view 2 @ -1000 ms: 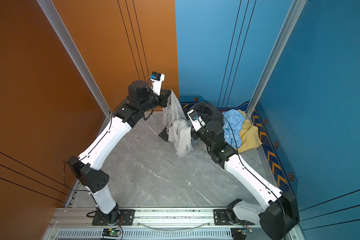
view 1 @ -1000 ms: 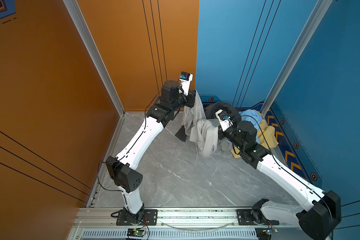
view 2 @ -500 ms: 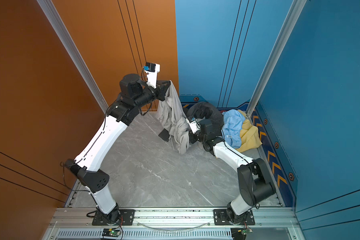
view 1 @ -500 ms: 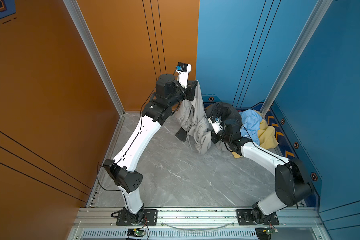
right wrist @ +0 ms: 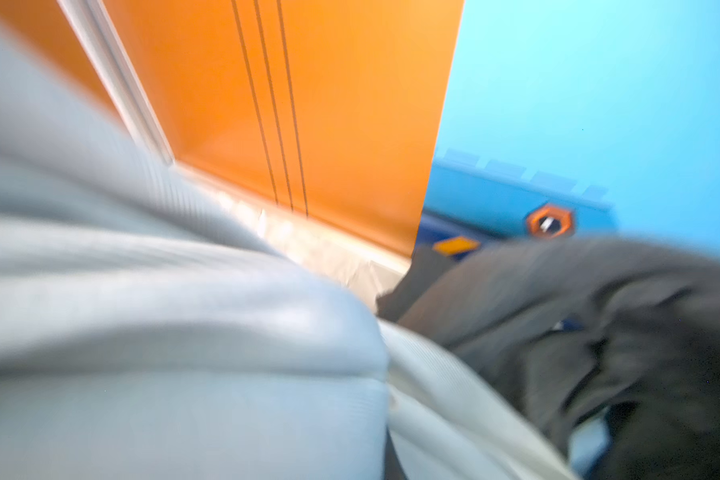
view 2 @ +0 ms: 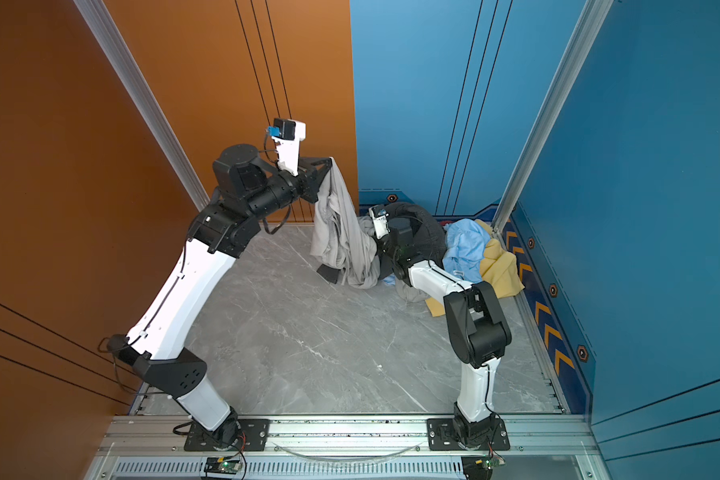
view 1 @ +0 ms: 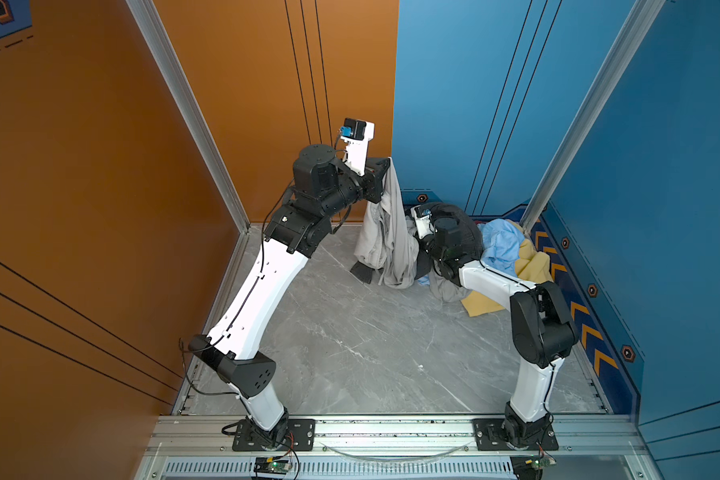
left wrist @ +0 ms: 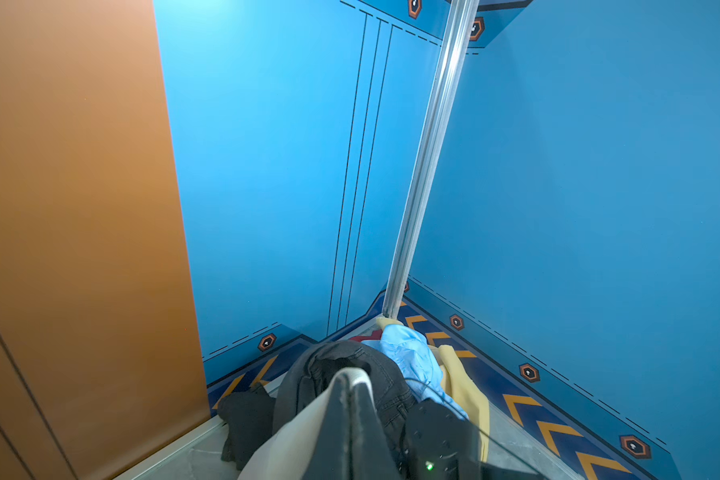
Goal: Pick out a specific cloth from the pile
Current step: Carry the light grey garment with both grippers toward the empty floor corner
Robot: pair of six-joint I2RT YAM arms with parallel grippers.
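Cloth: left gripper clamps it aloft; right gripper pinches its lower folds; we'd lift slowly, clear of the pile.

High stereo pair, close wrist views
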